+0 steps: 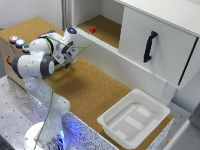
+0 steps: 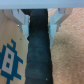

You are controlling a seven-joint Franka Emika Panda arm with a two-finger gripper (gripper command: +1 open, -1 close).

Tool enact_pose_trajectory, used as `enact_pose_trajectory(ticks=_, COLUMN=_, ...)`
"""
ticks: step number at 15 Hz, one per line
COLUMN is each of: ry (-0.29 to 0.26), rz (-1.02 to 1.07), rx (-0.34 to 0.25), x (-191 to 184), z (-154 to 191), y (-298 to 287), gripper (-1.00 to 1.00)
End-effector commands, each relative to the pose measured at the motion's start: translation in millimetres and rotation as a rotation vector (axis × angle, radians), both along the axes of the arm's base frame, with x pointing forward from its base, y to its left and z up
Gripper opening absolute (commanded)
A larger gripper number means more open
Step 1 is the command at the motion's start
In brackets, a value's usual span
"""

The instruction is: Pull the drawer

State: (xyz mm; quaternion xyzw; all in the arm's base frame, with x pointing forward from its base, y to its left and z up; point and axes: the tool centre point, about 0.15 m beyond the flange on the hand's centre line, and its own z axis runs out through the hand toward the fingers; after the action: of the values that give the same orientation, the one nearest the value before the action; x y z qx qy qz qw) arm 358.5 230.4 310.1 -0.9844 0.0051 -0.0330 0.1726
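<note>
white plastic tub (image 1: 134, 119) sits on rough cork table (image 1: 85, 90). long smooth drawer (image 1: 120, 62) has bare cork beside it. gripper (image 2: 39, 20) fingers mostly closed.

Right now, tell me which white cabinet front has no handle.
The drawer: the long, low panel under the open shelf. The big door above carries a black vertical handle.

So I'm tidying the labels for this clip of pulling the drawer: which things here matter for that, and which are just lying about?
For the job:
- drawer, the long low white front under the shelf
- gripper, near the drawer's end at the exterior view's left; the jaws are mostly closed

Just lying about:
- white tub
- cupboard door with black handle
- small red block
- buttons
</note>
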Motion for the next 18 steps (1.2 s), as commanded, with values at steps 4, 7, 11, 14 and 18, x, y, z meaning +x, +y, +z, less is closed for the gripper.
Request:
enact_pose_trajectory(ticks=4, ry=-0.016, rz=-0.065, rx=0.021, x=7, z=-11, y=-92, gripper=-1.0)
enact_pose_trajectory(ticks=7, ry=-0.019, rz=-0.099, rx=0.005, x=8, z=-8, y=-110, gripper=-1.0)
enact_pose_trajectory(ticks=11, ry=-0.036, rz=-0.127, rx=-0.036, x=10, z=7, y=-125, gripper=-1.0)
enact_pose_trajectory(ticks=14, ry=-0.044, rz=-0.096, rx=-0.047, x=4, z=23, y=-123, gripper=1.0)
enact_pose_trajectory(ticks=18, ry=-0.061, rz=0.019, rx=-0.063, x=-16, z=51, y=-106, gripper=1.0)
